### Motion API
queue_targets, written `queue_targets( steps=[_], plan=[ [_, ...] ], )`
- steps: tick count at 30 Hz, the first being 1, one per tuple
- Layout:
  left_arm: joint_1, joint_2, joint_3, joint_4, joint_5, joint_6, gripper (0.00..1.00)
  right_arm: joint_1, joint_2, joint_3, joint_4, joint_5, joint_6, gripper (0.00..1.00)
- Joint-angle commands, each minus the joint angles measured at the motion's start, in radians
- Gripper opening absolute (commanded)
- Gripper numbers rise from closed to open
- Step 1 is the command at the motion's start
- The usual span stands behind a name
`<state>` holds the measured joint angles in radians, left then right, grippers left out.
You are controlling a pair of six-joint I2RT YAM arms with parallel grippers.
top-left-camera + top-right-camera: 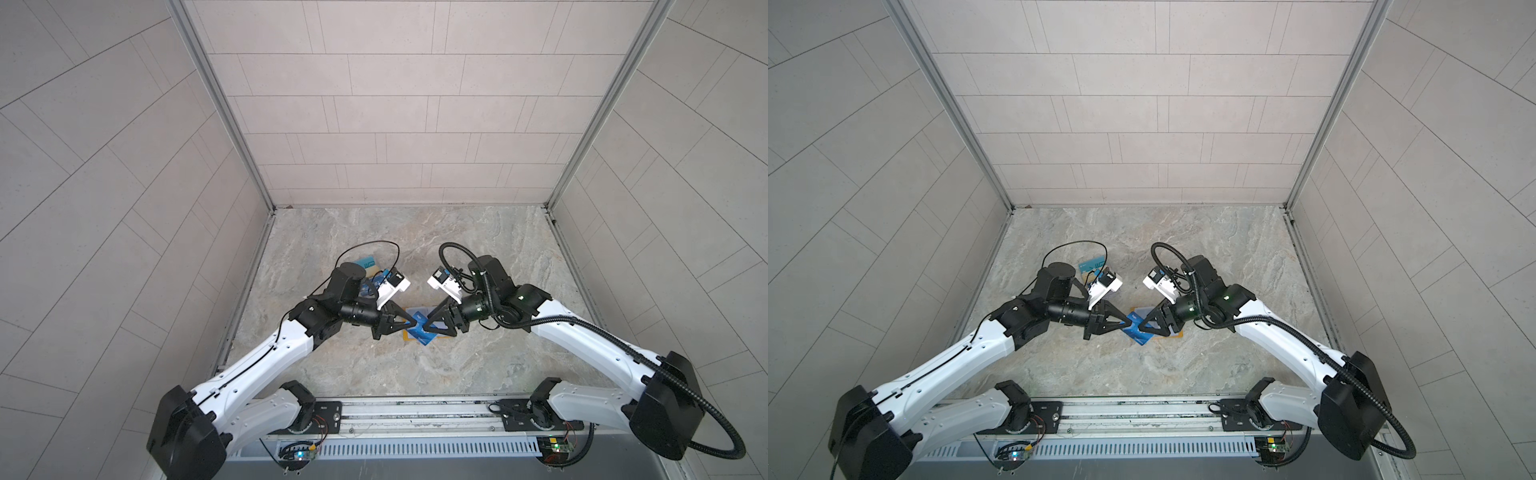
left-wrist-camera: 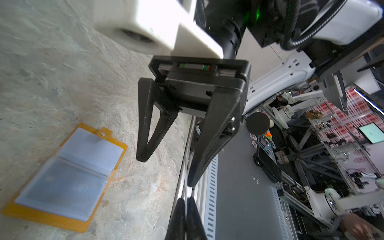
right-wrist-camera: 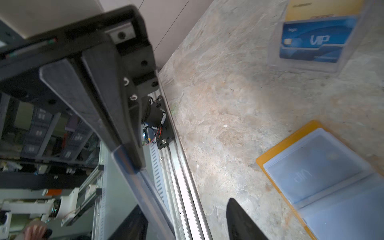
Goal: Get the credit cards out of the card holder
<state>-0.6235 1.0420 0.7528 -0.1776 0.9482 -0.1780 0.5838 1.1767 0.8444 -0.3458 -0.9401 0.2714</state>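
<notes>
over the open card holder (image 2: 52, 220), lying flat near the front middle of the table (image 1: 374, 365), the left gripper (image 3: 133, 160) was pinched tight on one end of a blue card (image 1: 1138, 330). the card's long axis ran out level toward the right gripper (image 2: 166, 171) (fingers spread, gripping nothing), so carrying it clear looked like the left arm's job.

Grey marbled tabletop (image 1: 478, 257) across lower centre, pale tiled walls (image 1: 399, 104) rising behind. Along the bottom edge, silver rail (image 1: 415, 409), slotted grille (image 1: 415, 449) just below. Clear acrylic stand (image 3: 307, 67) on the tabletop. Beyond the table, cluttered workshop, lit screen (image 2: 372, 133).
</notes>
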Motion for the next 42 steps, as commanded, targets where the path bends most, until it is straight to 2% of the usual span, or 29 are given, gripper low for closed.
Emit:
queue_targets(
  steps=[1, 6, 10, 15, 18, 22, 28, 39, 42],
  plan=[
    [0.01, -0.025, -0.046, 0.148, -0.109, -0.096, 0.0, -0.02, -0.067, -0.06, 0.159, 0.053, 0.105, 0.66],
    [0.01, -0.031, -0.134, 0.424, -0.26, -0.297, 0.0, -0.043, -0.128, -0.17, 0.4, 0.106, 0.263, 0.73],
    [0.014, -0.033, -0.165, 0.529, -0.355, -0.383, 0.0, -0.046, -0.126, -0.219, 0.558, 0.165, 0.373, 0.73],
    [0.017, -0.048, -0.209, 0.699, -0.384, -0.487, 0.0, -0.046, -0.104, -0.267, 0.686, 0.205, 0.45, 0.71],
    [0.018, -0.062, -0.243, 0.783, -0.417, -0.536, 0.0, -0.045, -0.096, -0.281, 0.77, 0.205, 0.503, 0.65],
    [0.021, -0.053, -0.287, 0.904, -0.428, -0.602, 0.0, -0.038, -0.112, -0.266, 0.788, 0.215, 0.529, 0.56],
    [0.021, -0.014, -0.318, 1.059, -0.403, -0.686, 0.0, -0.033, -0.123, -0.26, 0.826, 0.212, 0.561, 0.48],
    [0.021, 0.026, -0.348, 1.195, -0.384, -0.762, 0.0, -0.022, -0.123, -0.244, 0.903, 0.21, 0.627, 0.35],
    [0.021, 0.027, -0.355, 1.209, -0.385, -0.768, 0.0, -0.021, -0.12, -0.232, 0.9, 0.206, 0.633, 0.35]
  ],
)
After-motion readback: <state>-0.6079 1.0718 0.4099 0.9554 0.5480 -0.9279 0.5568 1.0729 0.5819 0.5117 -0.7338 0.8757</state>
